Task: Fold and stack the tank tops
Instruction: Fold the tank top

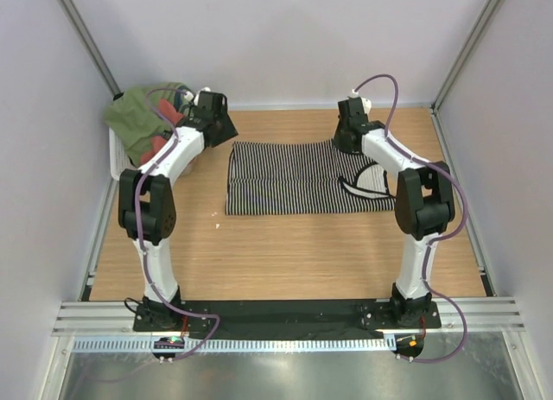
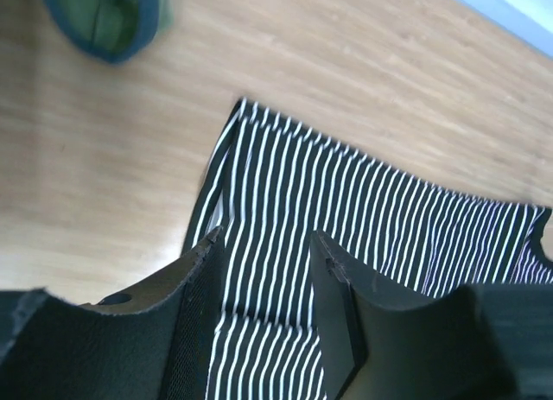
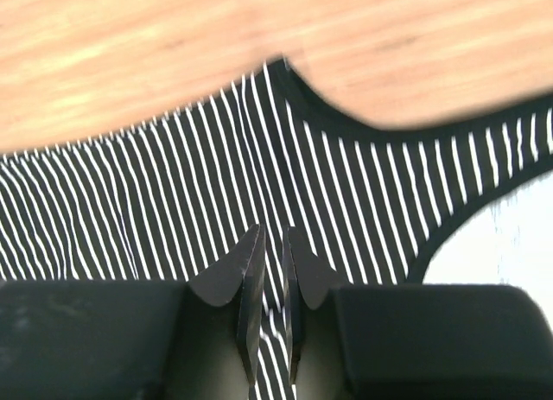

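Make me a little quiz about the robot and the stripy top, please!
1. True or false: the striped tank top lies on the wooden table.
2. Compare the left gripper and the right gripper. Whose jaws stand wider apart? A) left B) right C) both the same
3. Fill in: the green cloth is bunched at the table's far ___ corner.

Key: 1 true; 2 A; 3 left.
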You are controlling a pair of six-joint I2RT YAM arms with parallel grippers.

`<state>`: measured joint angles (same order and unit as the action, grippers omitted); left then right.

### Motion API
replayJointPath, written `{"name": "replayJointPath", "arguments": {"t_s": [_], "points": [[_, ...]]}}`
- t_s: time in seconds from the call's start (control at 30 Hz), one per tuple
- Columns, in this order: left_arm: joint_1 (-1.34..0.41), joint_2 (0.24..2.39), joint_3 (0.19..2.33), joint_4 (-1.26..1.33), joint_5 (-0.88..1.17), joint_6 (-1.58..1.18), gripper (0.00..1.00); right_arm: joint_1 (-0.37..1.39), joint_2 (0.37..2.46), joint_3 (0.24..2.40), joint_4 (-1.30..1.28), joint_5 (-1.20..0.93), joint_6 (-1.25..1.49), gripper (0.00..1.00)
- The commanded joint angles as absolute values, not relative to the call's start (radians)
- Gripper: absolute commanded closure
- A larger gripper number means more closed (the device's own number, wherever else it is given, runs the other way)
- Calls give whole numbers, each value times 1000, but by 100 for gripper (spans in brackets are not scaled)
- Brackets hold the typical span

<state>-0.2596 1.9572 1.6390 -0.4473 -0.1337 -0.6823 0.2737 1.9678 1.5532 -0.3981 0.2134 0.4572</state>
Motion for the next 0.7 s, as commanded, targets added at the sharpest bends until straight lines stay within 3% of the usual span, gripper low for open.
{"name": "replayJointPath", "arguments": {"t_s": [0.0, 0.13, 0.47, 0.67], "points": [[-255, 2057, 1752, -511, -160, -637, 55, 252, 2046, 1695, -446, 242, 422, 80], [-255, 2146, 1853, -541, -155, -629, 57, 236, 2131, 1801, -476, 236, 402, 78], [-229, 2302, 1990, -560, -155, -604, 59, 209, 2307, 1986, -449, 172, 357, 59], [-215, 2325, 1985, -514, -138, -614, 52, 207, 2410, 2105, -486, 115, 333, 57]]}}
